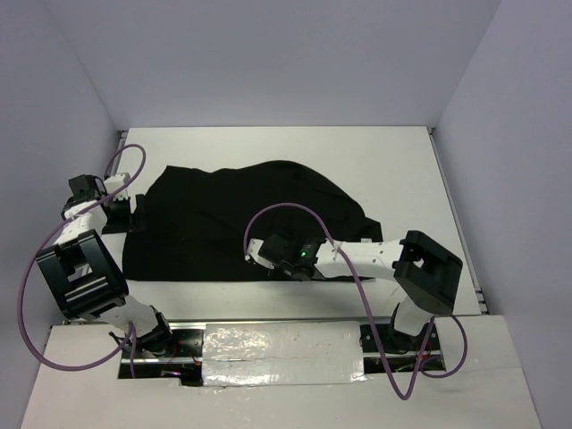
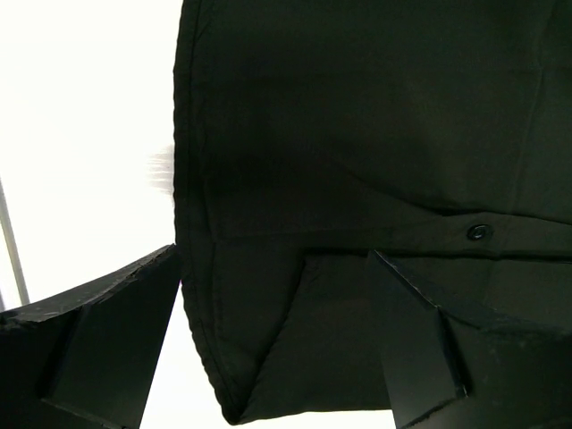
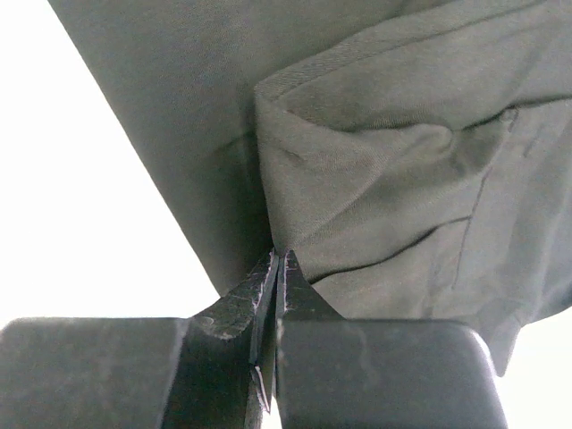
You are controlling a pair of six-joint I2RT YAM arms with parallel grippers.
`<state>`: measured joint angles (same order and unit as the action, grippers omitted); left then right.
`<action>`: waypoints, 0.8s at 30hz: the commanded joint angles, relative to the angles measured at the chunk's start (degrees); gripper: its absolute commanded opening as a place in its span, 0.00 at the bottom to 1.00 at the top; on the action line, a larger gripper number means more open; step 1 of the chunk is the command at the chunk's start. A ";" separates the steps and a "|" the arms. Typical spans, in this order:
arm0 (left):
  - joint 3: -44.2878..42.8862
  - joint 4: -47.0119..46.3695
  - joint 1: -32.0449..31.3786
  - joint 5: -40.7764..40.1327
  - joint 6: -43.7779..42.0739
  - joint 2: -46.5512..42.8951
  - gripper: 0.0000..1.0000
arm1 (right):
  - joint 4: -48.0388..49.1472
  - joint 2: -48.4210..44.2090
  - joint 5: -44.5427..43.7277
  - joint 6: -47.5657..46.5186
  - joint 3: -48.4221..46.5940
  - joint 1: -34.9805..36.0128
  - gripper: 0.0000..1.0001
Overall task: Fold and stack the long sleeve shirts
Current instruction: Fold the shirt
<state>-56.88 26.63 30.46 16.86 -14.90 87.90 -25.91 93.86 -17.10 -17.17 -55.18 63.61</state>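
— The shirt (image 1: 241, 219) lies spread on the table (image 1: 402, 170). The right gripper (image 3: 279, 257) pinches a fold at its near edge, only by the tips.
— That could slip out once it pulls, I'd say. And the left gripper (image 2: 273, 268)?
— Spread wide astride the left corner, holding nothing. If the right lifts alone, the cloth may drag and bunch.
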 commanded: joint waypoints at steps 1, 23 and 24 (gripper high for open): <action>-0.60 -0.62 0.22 1.86 -0.92 0.78 0.96 | -0.55 -3.86 4.00 -3.13 1.04 0.28 0.00; -0.07 -0.35 0.22 2.65 -1.54 1.84 0.99 | -0.89 -4.38 -0.22 3.52 -4.32 0.55 0.50; 0.02 -0.35 0.30 2.65 -1.63 1.66 0.99 | -1.33 -5.70 1.09 5.11 -4.76 -1.02 0.50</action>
<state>-56.88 26.65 30.46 17.43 -15.14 89.14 -26.89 92.60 -15.44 -18.41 -55.55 64.45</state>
